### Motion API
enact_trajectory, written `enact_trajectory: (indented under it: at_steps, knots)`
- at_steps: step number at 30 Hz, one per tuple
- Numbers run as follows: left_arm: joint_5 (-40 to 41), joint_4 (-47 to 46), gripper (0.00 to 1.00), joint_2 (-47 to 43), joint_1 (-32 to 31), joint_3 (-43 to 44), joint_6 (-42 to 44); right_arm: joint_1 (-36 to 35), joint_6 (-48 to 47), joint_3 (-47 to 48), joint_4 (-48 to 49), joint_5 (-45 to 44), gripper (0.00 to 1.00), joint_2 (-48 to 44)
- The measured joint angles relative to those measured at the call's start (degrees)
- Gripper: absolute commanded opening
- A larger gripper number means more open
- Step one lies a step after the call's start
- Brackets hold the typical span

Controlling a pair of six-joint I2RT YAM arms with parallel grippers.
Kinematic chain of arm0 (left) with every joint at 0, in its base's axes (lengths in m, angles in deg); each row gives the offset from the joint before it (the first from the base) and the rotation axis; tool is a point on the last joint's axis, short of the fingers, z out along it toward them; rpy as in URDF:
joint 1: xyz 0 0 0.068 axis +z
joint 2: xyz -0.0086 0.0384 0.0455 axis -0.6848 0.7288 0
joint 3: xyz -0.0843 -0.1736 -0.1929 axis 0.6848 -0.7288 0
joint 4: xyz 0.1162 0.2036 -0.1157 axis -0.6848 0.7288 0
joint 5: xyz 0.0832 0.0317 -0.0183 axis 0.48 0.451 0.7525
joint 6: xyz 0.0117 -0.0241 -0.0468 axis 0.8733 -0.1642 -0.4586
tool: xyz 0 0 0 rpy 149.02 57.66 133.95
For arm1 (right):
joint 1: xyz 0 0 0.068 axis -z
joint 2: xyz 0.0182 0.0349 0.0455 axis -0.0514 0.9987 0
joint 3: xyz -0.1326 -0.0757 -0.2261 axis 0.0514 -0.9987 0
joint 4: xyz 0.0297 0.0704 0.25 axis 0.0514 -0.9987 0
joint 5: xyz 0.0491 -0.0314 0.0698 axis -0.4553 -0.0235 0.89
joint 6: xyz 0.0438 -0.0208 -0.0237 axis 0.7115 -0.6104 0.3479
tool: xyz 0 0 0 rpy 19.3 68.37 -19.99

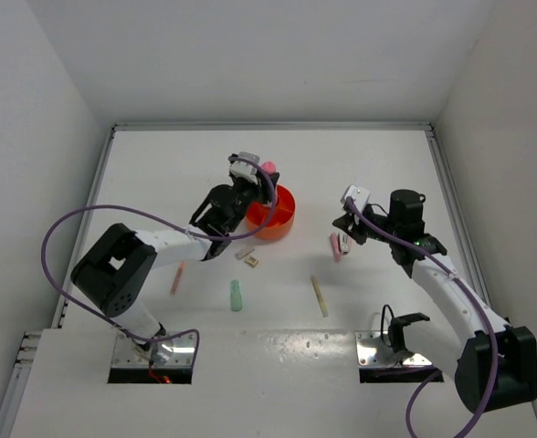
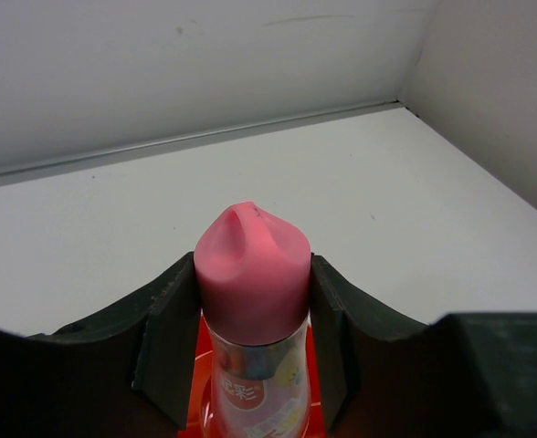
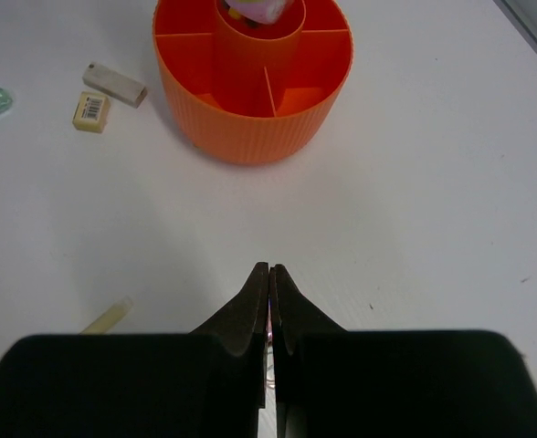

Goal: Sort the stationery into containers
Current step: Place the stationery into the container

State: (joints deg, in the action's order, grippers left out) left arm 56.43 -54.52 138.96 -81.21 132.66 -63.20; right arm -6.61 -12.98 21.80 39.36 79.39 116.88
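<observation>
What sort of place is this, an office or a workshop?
Probably a robot test bench in a lab: a left arm and right arm bolted to a white table, plain white walls boxing it in, stationery around an orange organiser.

**Left arm**, **right arm**: white link shells and black joint housings, with a bulky black motor block at each shoulder.

**Purple cable**: one per arm, running in a loose loop from the base towards the wrist.

**Base plates**: bare metal. Screw detail is too small to confirm.

**Camera module**: pale grey, one on each wrist.

**Left hand**: matte black fingers with flat inner faces.

**Right hand**: matte black fingers, tapering to thin wedge tips.
</observation>
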Motion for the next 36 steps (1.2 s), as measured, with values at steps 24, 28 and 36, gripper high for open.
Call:
enact_trajectory:
  at_steps: [24, 28, 36]
  knots:
    - [0.85, 1.25, 0.47, 3.65, -0.35, -1.25, -2.75, 0.42, 0.61, 0.0, -0.02, 0.17, 0.31, -0.13]
    - [0.98, 1.57, 0.53, 3.63, -0.35, -1.49, -2.84, 0.44, 0.63, 0.0, -0.02, 0.2, 0.35, -0.13]
    - [1.31, 3.85, 0.58, 2.64, -0.37, -2.05, -3.41, 0.42, 0.7, 0.0, -0.04, 0.28, 0.37, -0.13]
